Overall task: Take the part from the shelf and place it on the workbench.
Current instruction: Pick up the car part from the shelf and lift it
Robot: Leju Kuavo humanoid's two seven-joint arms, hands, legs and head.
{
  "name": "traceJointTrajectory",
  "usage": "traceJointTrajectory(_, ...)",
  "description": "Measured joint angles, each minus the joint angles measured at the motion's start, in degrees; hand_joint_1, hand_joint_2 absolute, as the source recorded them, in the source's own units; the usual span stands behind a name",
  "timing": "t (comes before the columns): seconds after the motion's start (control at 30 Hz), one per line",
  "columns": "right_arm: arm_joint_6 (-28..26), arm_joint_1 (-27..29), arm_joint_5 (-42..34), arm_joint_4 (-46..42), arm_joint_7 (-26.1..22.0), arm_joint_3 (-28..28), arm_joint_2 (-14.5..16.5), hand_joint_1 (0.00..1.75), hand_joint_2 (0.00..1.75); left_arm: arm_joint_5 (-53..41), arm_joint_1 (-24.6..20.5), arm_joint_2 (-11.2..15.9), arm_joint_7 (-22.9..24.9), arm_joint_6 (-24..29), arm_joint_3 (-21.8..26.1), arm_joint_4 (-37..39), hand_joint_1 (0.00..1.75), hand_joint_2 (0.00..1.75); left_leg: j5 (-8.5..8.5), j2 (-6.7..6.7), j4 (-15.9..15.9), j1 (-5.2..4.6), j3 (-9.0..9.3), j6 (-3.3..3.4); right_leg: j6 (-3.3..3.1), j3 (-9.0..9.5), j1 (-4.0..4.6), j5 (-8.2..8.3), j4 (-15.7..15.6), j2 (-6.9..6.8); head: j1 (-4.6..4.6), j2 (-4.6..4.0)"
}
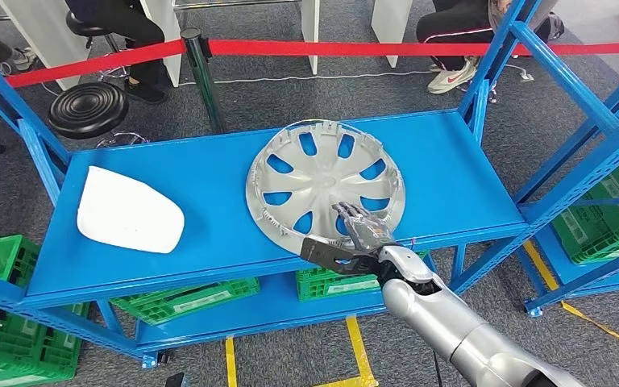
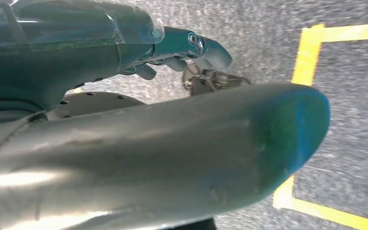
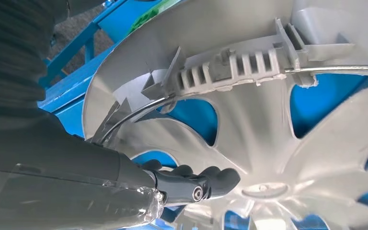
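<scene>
A silver wheel cover [image 1: 325, 179] lies inner side up on the blue shelf [image 1: 209, 173], right of the middle, its near rim hanging just over the shelf's front edge. Being round, it has no long axis; its ribbed clips and wire ring face upward. The right robot hand [image 1: 353, 238] reaches in from the front. Its fingers [image 3: 206, 178] lie over the rim onto the spokes and its thumb sits at the rim's edge, a pinch that looks meant for lifting the cover, though I cannot tell how firmly it grips. A white curved panel [image 1: 129, 211] rests near the shelf's left end. The left robot hand [image 2: 182, 52] hangs above grey floor, fingers nearly straight, holding nothing.
</scene>
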Motion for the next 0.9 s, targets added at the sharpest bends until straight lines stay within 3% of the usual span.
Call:
traceJointTrajectory(0.27,-1.1,0.9,-0.6,0.7,0.3,0.0,-0.5,0.0,1.75,0.0,0.0,-0.9,1.7,-0.1,-0.7,0.0,0.0,0.0,-0.01,-0.91,0.0,-0.01,0.33,-0.02,0.0,0.48,0.01,-0.08,-0.1,-0.44,0.0,0.0)
traceJointTrajectory(0.67,-1.4,3.0,0.9,-3.8,3.6,-0.1,-5.2,0.0,1.75,1.8,0.3,-0.4,1.4,0.5,-0.8,0.1,0.0,0.0,0.02,-1.65,0.0,-0.01,0.77,0.0,0.08,1.24,0.01,-0.31,-0.3,-1.16,0.0,0.0)
traceJointTrajectory(0.8,-1.2,3.8,-0.4,-6.2,4.8,-0.3,-7.0,1.75,1.75,2.2,0.3,-0.2,1.2,0.7,-0.8,0.1,0.0,0.0,0.02,-1.61,0.0,-0.02,0.81,0.01,0.09,1.31,0.01,-0.3,-0.4,-1.15,0.01,0.0)
traceJointTrajectory(0.9,-0.5,4.7,-3.8,-9.3,6.2,-1.3,-9.3,1.75,1.75,2.9,0.4,0.0,0.9,0.8,-0.8,0.2,0.0,0.0,0.01,-1.68,0.0,-0.04,0.89,0.02,0.09,1.34,0.01,-0.3,-0.4,-1.19,0.01,0.0)
